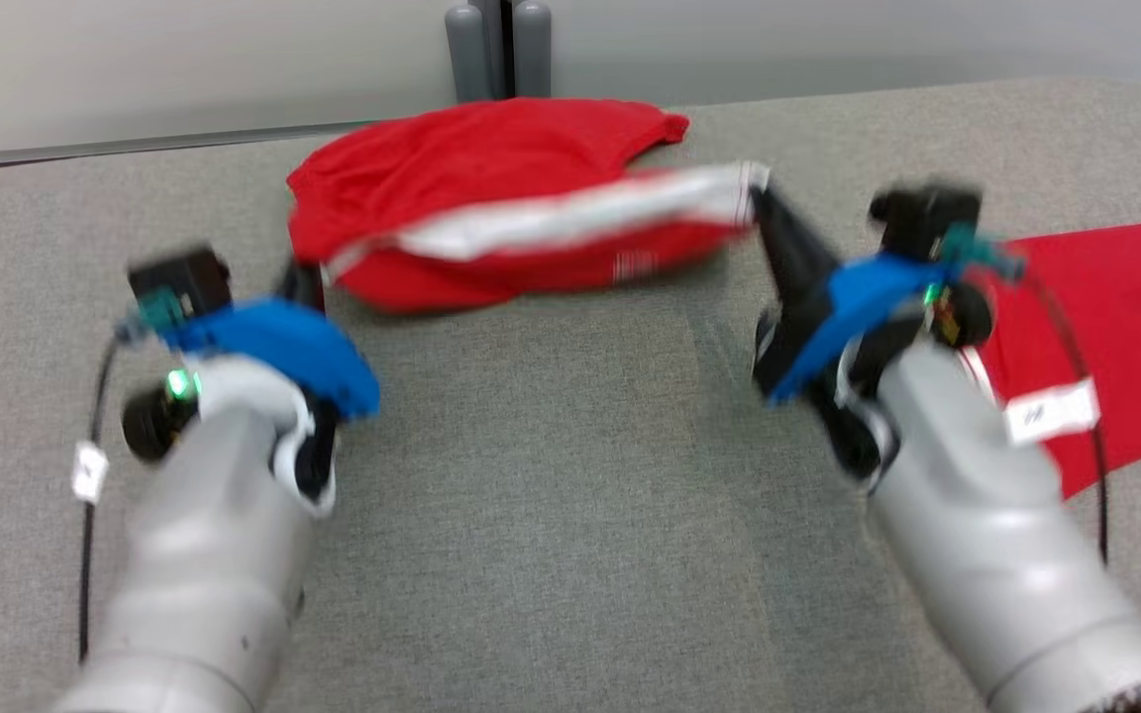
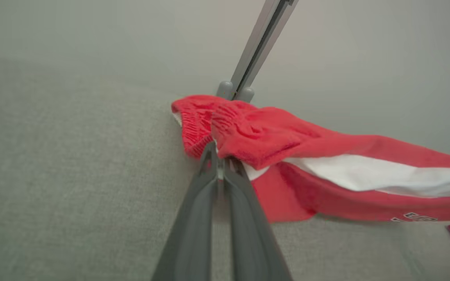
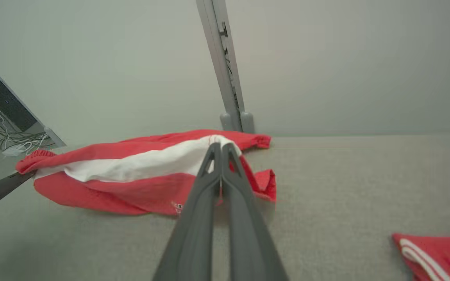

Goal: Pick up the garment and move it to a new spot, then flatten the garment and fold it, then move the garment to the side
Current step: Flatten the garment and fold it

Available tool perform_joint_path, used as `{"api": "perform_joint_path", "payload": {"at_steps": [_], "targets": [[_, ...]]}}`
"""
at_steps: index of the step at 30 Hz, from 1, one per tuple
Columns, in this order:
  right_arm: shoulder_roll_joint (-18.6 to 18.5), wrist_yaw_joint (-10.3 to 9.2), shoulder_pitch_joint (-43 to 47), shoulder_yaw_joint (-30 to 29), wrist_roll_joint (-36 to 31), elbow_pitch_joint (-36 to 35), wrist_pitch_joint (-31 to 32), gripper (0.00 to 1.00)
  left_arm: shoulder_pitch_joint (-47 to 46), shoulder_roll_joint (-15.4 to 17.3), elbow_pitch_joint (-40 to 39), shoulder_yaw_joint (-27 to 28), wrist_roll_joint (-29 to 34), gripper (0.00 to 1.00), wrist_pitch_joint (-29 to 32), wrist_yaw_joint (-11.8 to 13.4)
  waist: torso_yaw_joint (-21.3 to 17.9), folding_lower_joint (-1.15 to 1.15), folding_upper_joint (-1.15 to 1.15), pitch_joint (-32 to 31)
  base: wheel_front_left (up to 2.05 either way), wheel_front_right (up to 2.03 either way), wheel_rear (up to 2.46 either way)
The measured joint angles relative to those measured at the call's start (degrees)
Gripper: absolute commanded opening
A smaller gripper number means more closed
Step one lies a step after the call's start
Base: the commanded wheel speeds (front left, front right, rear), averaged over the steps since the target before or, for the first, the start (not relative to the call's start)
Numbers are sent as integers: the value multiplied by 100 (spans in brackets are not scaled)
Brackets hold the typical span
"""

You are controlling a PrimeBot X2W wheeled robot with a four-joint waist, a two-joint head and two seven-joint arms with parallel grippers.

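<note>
A red garment (image 1: pixel 491 188) with a white stripe hangs stretched between both grippers above the grey table, its far part resting on the cloth surface. My left gripper (image 1: pixel 308 277) is shut on the garment's waistband end, seen up close in the left wrist view, where the left gripper (image 2: pixel 218 158) pinches the red garment (image 2: pixel 287 144). My right gripper (image 1: pixel 764 198) is shut on the other end, at the white stripe; in the right wrist view the right gripper (image 3: pixel 219 147) meets the garment (image 3: pixel 139 171) at its top edge. The head view is blurred.
A second red cloth (image 1: pixel 1115 327), folded flat with white stripes, lies at the table's right edge, also the red cloth (image 3: pixel 436 253). A grey post (image 1: pixel 498 48) stands behind the table's far edge. Grey table surface (image 1: pixel 551 495) stretches in front of the garment.
</note>
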Motion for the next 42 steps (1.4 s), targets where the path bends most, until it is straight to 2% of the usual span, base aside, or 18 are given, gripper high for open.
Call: {"api": "perform_joint_path", "payload": {"at_steps": [4,8,11,16,22,24,32,33,38,42], "targets": [[49,0,703,389,419,230,-203,0,636,-98,229,-68,-107,0,-104,-92,6,0,1,59,0,0,0],[35,0,1342,601,684,-14,-327,0,1266,-130,162,-154,-121,0,-225,-142,10,0,0,-20,0,0,0],[-137,0,1883,552,739,-578,-338,0,1726,-92,-241,-145,-89,0,-250,-152,21,0,-1,-188,0,0,0],[-353,0,3044,120,517,-1775,-344,0,2861,67,-1550,115,149,0,-253,-164,64,-1,-2,-561,0,0,0],[-535,0,4667,-542,135,-3279,-328,0,4251,186,-3293,60,495,0,-234,172,186,-3,-3,-960,0,0,0],[-522,0,5157,-795,2,-3808,-155,0,4637,285,-4008,31,514,0,-118,321,244,-1,-2,-975,0,0,0],[-207,0,6656,-1681,-653,-6015,959,0,6263,759,-6897,-111,503,0,1211,1215,338,-1,-3,-1059,0,0,0],[-140,0,6825,-1791,-757,-6439,1218,0,6506,890,-7425,-137,495,0,1529,1384,344,-1,-3,-1051,0,0,0],[-91,0,6868,-1954,-845,-6849,1562,0,6621,994,-7977,-180,426,0,1969,1526,345,-1,-2,-994,0,0,0],[-107,0,6657,-2002,-877,-6851,1733,0,6440,1036,-8051,-165,196,0,2259,1461,340,0,-1,-835,0,0,0]]}}
